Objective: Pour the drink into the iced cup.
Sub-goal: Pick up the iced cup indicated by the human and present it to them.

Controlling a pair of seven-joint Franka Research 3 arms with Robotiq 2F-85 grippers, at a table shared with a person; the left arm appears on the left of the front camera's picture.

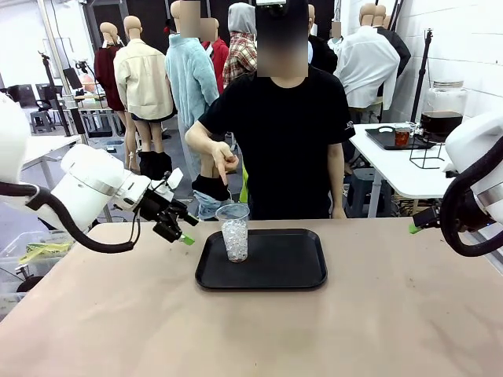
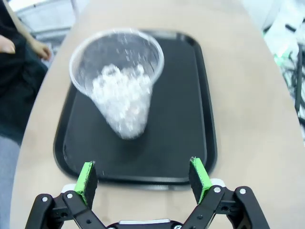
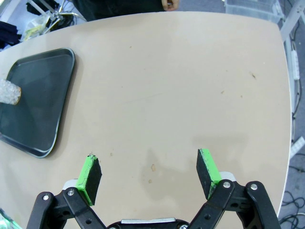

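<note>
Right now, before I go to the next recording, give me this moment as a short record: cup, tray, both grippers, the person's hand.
cup: clear plastic, upright, holds ice, no dark liquid in it
tray: black, on the table; the cup stands on its left part
left gripper: open, empty, by the tray's left edge, aimed at the cup, apart from it
right gripper: open, empty, over bare table to the right of the tray
hand: person's, above the cup, fingers turned down, not touching it
</note>
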